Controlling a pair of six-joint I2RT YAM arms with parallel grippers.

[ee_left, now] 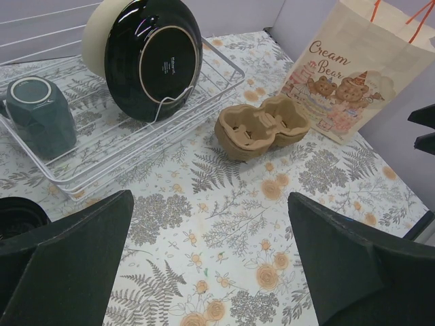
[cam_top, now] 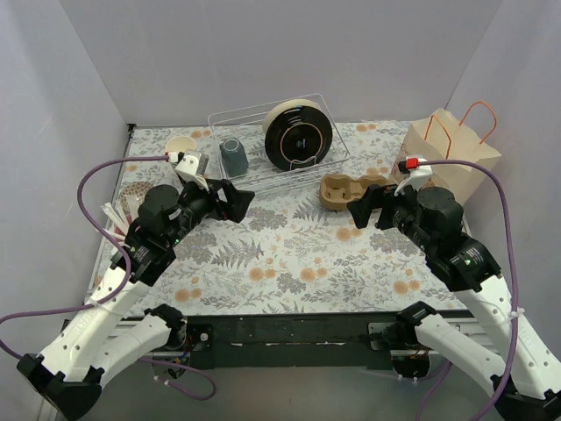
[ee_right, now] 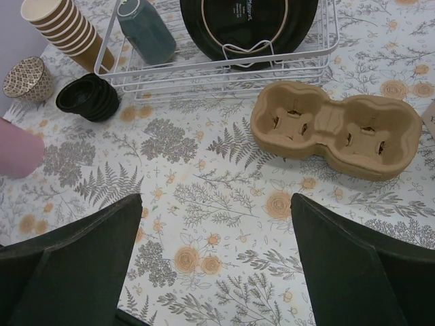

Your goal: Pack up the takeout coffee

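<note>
White tablecloth (ee_right: pixel 204 204) printed with grey ferns and orange blossoms. On it: a black plate (ee_left: pixel 153 58) with a cream rim, grey-blue mug (ee_left: pixel 41 115), tan pulp carrier (ee_right: pixel 333 129), black lids (ee_right: pixel 88 98) and a cream bag (ee_left: pixel 346 68) with orange handles (cartoon bears on its face). My fingers (ee_right: pixel 68 272) are black.

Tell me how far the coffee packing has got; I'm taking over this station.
Done: nothing that shows. The carrier sits empty on the table, apart from the bag. In hand: nothing; the left gripper and right gripper are open and empty. Left: everything. No lidded cup is in view; cups and lids lie in separate stacks.
</note>
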